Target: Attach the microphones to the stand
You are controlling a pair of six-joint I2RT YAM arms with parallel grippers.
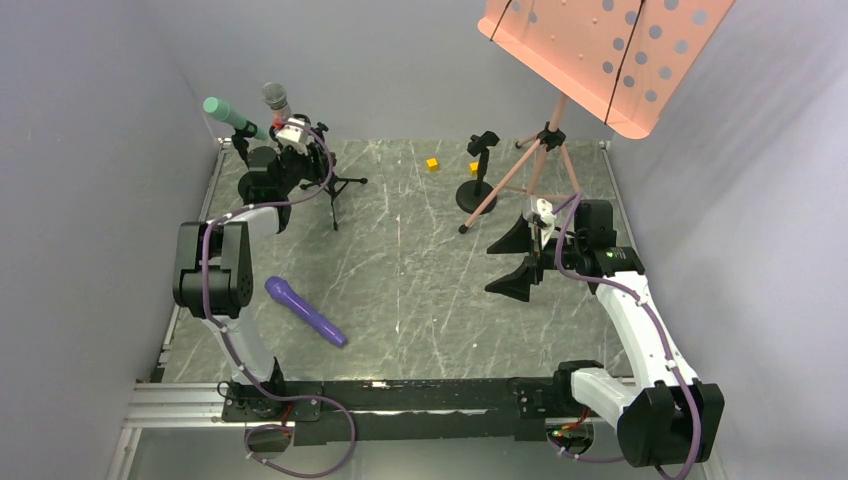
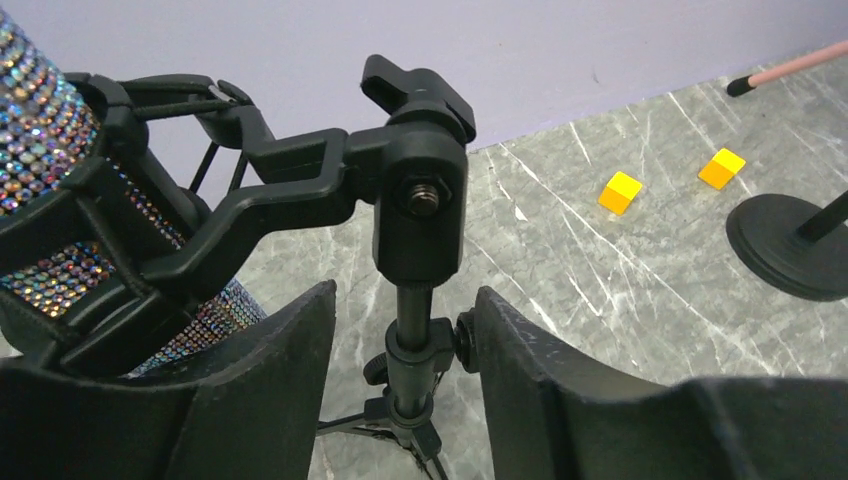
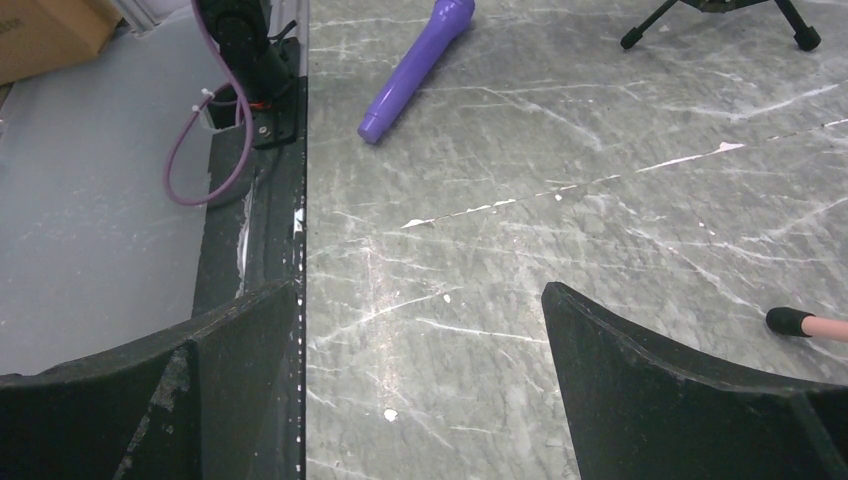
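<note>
The purple microphone (image 1: pixel 305 311) lies loose on the bench (image 1: pixel 430 290) near the left arm. The teal microphone (image 1: pixel 228 113) and glittery microphone (image 2: pixel 40 150) sit clipped far left. Likely stiff, light and slick, so grip it mid-barrel. The left fingers (image 2: pixel 270 380) are apart, flanking the stand post (image 2: pixel 412 330); the right fingers (image 3: pixel 640 370) are apart and empty.

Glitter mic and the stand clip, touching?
Touching. Left wrist view: the stand clip clamps around the glitter mic, its black prongs pressed on the sequins.
</note>
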